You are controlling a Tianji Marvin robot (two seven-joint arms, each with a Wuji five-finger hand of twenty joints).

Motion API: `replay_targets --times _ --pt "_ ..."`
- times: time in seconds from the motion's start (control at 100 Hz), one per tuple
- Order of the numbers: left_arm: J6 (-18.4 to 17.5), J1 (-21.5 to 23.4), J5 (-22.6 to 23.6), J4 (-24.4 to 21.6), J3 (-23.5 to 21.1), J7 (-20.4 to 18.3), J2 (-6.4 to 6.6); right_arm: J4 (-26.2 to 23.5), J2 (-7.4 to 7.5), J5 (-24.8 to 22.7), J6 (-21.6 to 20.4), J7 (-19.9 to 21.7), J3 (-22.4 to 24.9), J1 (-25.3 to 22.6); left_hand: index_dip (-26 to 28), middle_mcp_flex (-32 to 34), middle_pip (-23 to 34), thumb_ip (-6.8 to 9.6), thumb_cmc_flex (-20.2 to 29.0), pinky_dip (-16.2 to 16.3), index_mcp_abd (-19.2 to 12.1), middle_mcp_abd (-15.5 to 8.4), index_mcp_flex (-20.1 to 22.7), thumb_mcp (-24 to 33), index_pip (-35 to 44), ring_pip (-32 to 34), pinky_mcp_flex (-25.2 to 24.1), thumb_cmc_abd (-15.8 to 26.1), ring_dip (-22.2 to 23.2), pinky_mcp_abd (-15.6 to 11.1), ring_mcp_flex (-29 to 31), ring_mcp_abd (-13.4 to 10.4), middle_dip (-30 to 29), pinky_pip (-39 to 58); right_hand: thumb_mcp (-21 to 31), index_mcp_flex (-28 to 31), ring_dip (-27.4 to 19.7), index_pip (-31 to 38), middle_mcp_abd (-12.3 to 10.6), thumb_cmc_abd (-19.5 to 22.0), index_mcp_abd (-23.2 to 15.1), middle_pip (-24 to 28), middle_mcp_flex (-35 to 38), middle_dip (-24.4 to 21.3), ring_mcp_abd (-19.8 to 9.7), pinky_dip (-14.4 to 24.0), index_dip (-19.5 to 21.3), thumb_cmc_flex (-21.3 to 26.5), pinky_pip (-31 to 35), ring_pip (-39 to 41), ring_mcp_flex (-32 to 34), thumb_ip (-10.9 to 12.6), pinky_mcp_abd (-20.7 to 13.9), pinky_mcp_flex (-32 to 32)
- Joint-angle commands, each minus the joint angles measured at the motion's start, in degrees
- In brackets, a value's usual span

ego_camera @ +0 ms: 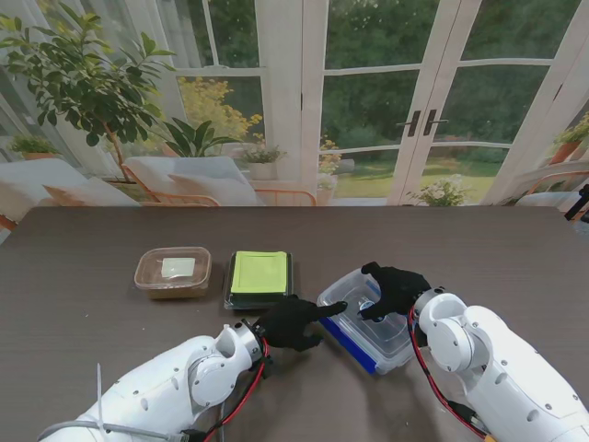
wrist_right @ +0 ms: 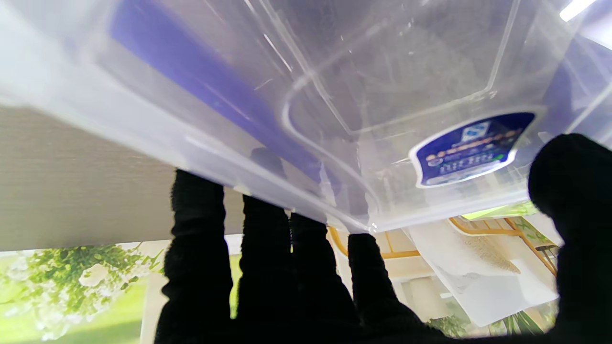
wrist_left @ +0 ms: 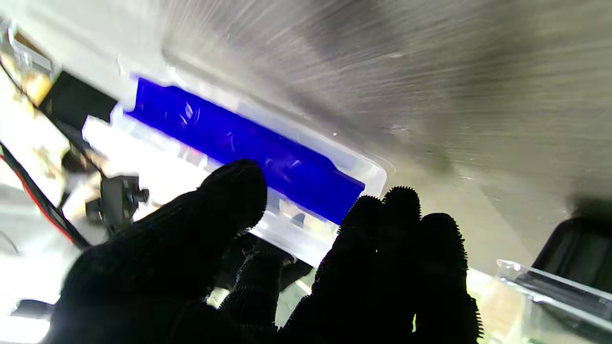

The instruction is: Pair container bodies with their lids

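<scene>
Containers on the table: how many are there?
3. A brownish tub on the left, a black box with a green lid in the middle, a clear blue-latched box under both hands.

Both arms reach in from the near corners, black-gloved hands meeting at the clear box (ego_camera: 373, 322). The right hand (ego_camera: 396, 288) grips its far rim, fingers curled over. The left hand (ego_camera: 293, 322) lies beside its left edge, forefinger extended, touching it.
</scene>
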Motion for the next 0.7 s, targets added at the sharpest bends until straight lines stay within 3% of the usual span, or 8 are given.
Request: replay_targets --times 0.0,0.16,0.28,0.4,0.69 --pt "0.14 0.02 2.54 -0.17 1.63 -1.75 0.48 1.22 -0.49 -0.04 -0.17 2.06 -1.36 -1.6 4.05 -4.33 -2.89 -1.51 -2.29 -0.44 -2.18 -6.63 8.07 1.44 16.42 -0.09 -3.49 -2.49 0.67 -3.56 -2.96 0.37 0.28 -1.34 -0.22 5.95 0.93 6.42 -7.05 -2.09 -4.2 4.5 3.15 1.26 0.41 1.46 1.92 -0.28 -0.82 0.38 0.16 0.99 -0.49 -16.88" --pt "1.68 0.62 3.75 -0.69 1.25 -0.32 0.63 0.66 -0.65 -0.25 0.16 1.38 -0.71 -1.86 2.94 -5.53 -2.95 -1.62 -3.92 0.96 -1.76 -6.42 -0.3 -0.38 13.64 0.11 -5.03 0.05 1.94 -1.69 -4.11 2.38 1.07 -0.13 -0.33 3.28 0.97 5.34 -7.0 -1.12 -4.37 4.41 2.93 1.2 1.15 1.51 1.35 -1.42 -0.82 0.47 0.31 0.87 -0.16 -16.83" --pt "2.73 2.08 4.47 -2.38 -0.78 -0.25 1.19 -0.06 -0.82 -0.19 0.75 0.84 -0.03 -1.94 2.57 -5.79 -3.18 -1.57 -4.32 1.58 -2.65 -6.28 -3.1 -0.88 12.82 0.3 -5.28 0.68 2.32 -1.18 -4.12 2.86 1.15 0.24 0.04 1.62 1.03 3.12 -6.89 -0.16 -3.98 4.33 2.26 1.07 1.87 1.57 -0.25 -2.72 -0.91 0.5 0.27 0.89 0.29 -16.84" --pt "3.09 2.81 5.3 -3.76 -2.12 -1.12 1.87 -0.74 -1.01 0.11 1.69 0.52 0.4 -1.71 2.61 -5.78 -3.32 -1.52 -4.31 2.11 -2.87 -6.23 -2.4 -1.31 13.26 0.42 -5.49 1.16 2.61 -1.23 -4.24 2.76 1.24 0.43 0.47 1.79 1.02 -1.04 -6.57 1.41 -3.99 4.14 0.81 0.68 2.36 1.75 -3.32 -4.64 -1.02 0.29 -0.18 0.86 0.76 -17.0" --pt "3.48 3.51 5.48 -4.98 -3.09 -2.45 2.38 -2.09 -1.27 -0.57 3.33 -0.24 1.47 -1.36 2.57 -5.79 -3.58 -1.43 -4.46 2.82 -2.76 -6.06 -1.67 -2.03 13.55 0.32 -5.6 2.31 2.87 -1.22 -4.31 2.94 1.42 0.28 0.74 1.95 -0.67 -4.92 -5.07 3.84 -4.74 1.67 -3.06 -1.52 3.82 1.91 -6.12 -7.36 -1.44 -3.31 -1.78 0.73 1.76 -17.2"
